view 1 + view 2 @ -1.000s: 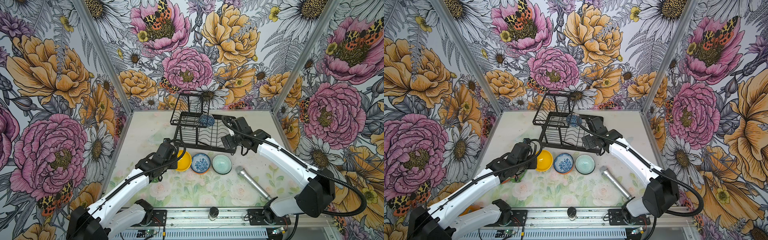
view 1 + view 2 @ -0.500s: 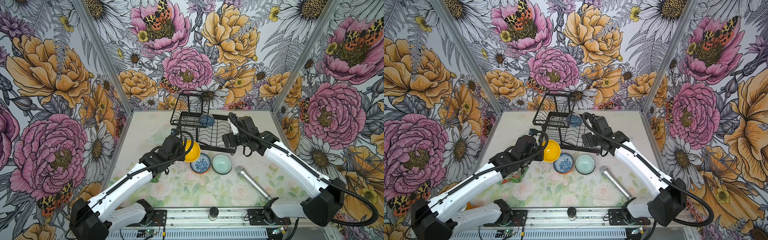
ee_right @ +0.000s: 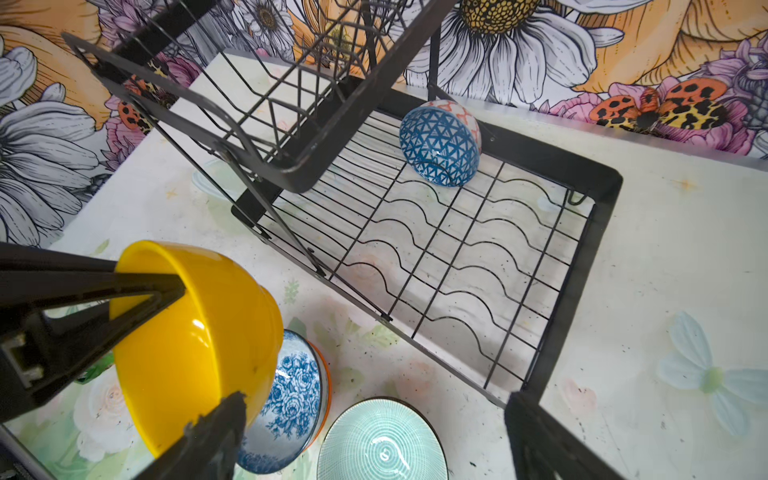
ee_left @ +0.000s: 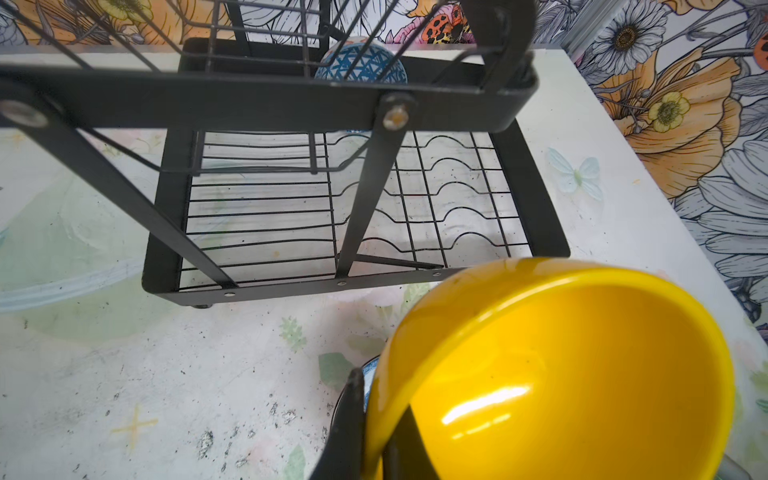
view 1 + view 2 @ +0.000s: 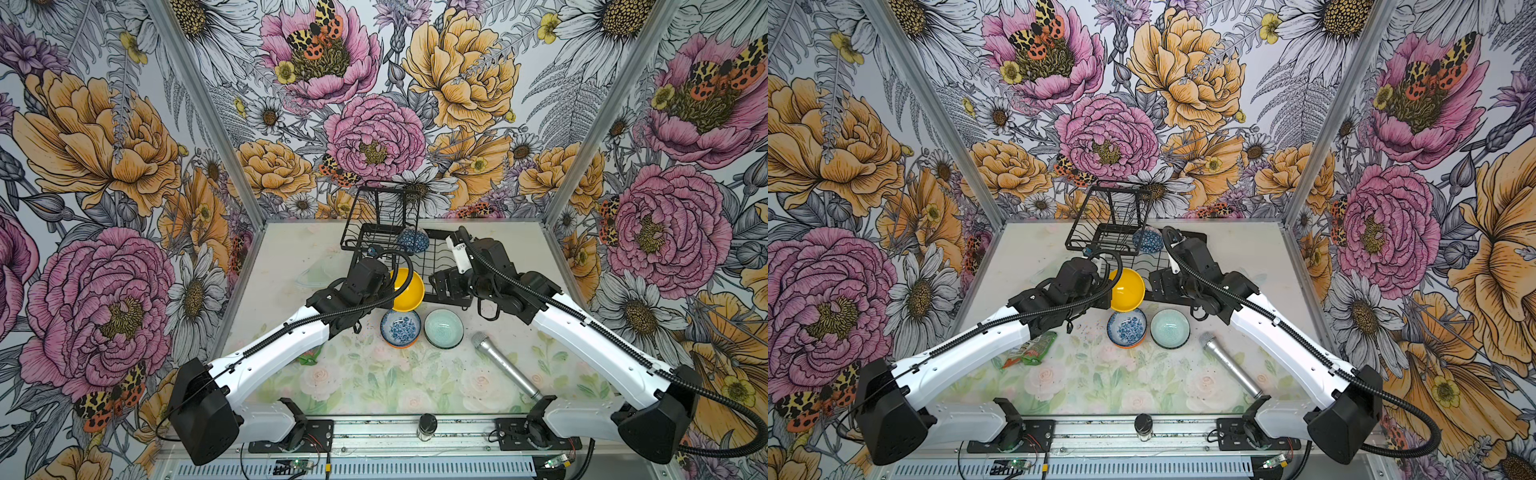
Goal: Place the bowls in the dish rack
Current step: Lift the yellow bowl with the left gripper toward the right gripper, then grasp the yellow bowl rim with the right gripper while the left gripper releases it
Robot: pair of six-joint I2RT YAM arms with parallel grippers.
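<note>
Flower-papered walls hem a pale surface (image 5: 374,382) where the left pincer (image 3: 168,291), clamped on the rim of the yellow bowl (image 5: 407,291), holds it tilted just short of the dish rack (image 3: 582,249). That thin grip could let it slip, and the slanted struts under the upper basket (image 4: 249,99) could snag it. The right pincer (image 3: 376,401), jaws wide apart, hangs close by. Wavy slots lie bare but for the blue patterned bowl (image 3: 440,143) at the far end; the floral bowl (image 5: 400,328) and mint bowl (image 5: 443,329) wait outside

A robotics lab test booth: floral-printed wall panels (image 5: 374,137) on aluminium posts (image 5: 208,116) enclose a pale flower-patterned tabletop (image 5: 374,386), with white robot arms (image 5: 270,353) bolted to a metal rail (image 5: 374,434).
</note>
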